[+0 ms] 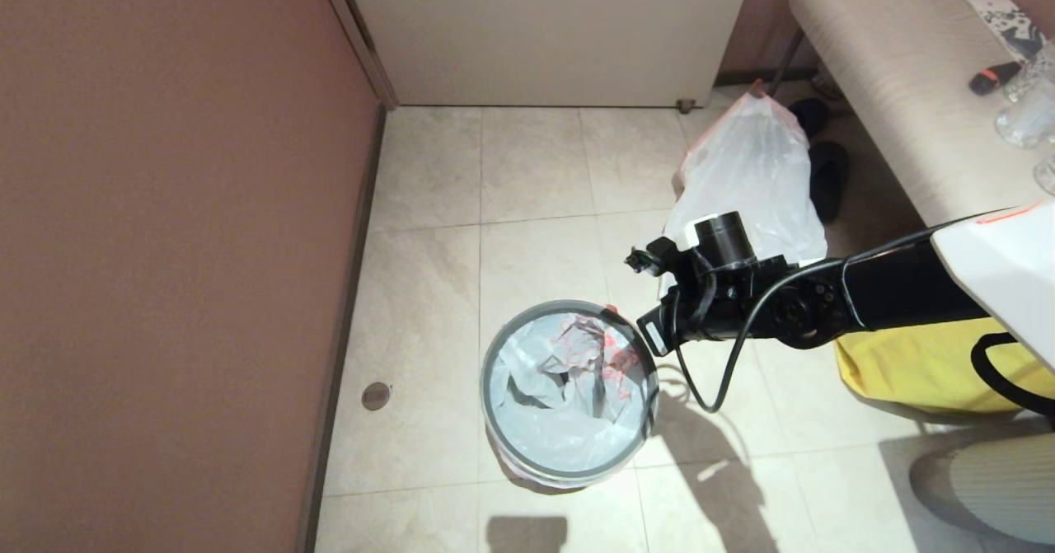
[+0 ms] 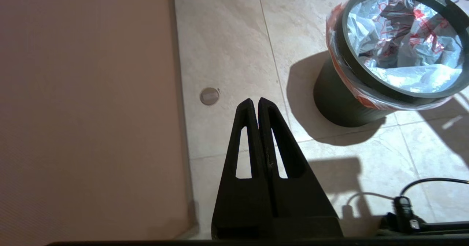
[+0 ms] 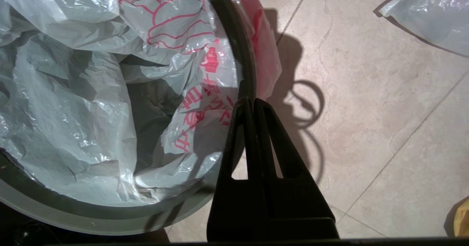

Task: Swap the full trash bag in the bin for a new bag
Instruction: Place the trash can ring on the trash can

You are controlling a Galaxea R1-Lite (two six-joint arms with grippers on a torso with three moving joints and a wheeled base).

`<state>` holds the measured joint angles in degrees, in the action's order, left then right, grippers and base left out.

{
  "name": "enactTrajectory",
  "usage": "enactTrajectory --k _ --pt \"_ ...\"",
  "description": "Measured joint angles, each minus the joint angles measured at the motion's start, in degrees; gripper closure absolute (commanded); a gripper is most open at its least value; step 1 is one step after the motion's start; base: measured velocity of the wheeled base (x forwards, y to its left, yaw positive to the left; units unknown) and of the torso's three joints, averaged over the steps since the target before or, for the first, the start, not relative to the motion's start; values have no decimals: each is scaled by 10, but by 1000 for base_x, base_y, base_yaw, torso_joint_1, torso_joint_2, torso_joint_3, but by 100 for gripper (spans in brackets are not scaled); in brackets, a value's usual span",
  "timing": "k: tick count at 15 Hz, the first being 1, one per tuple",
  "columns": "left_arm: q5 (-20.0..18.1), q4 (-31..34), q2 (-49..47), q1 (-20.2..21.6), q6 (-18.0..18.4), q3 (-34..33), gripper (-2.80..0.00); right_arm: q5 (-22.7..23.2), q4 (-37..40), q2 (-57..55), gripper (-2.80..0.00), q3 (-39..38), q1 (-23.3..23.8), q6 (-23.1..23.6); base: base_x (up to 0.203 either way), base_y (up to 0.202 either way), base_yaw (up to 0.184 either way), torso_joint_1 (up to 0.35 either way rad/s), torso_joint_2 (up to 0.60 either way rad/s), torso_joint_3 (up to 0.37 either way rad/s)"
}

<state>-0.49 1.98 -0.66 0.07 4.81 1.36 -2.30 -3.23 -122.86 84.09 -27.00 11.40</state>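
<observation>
Here, beige tiled floor (image 1: 536,174), pink wall (image 1: 165,207), bin (image 1: 569,392) near it.

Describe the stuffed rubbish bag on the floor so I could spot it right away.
Start at the long beige bench along the right wall and look down to the tiled floor beside it. There stands the full trash bag, bulging, translucent white, gathered to a reddish point on top. Unlike the new bag lining the bin, it sits loose on the floor, next to dark slippers.
</observation>
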Motion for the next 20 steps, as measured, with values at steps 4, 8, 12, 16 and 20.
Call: enactTrajectory --k 4,8,12,16,20 --pt "-52 14 -107 -2 11 108 0 -8 4 0 0 -1 7 8 0 0 0 0 0 0" --pt "-130 -22 -379 -27 -8 215 0 -49 7 0 0 -8 16 44 0 0 0 0 0 0" --pt "-54 -113 -695 -138 -86 329 0 -51 13 7 -280 -28 15 71 0 0 0 0 0 0" --pt "20 -157 -937 -216 -160 487 0 -51 11 -11 -280 -32 5 81 0 0 0 0 0 0" --pt "36 -158 -1037 -233 -193 537 0 -51 7 -25 0 -40 -5 95 0 0 0 0 0 0"
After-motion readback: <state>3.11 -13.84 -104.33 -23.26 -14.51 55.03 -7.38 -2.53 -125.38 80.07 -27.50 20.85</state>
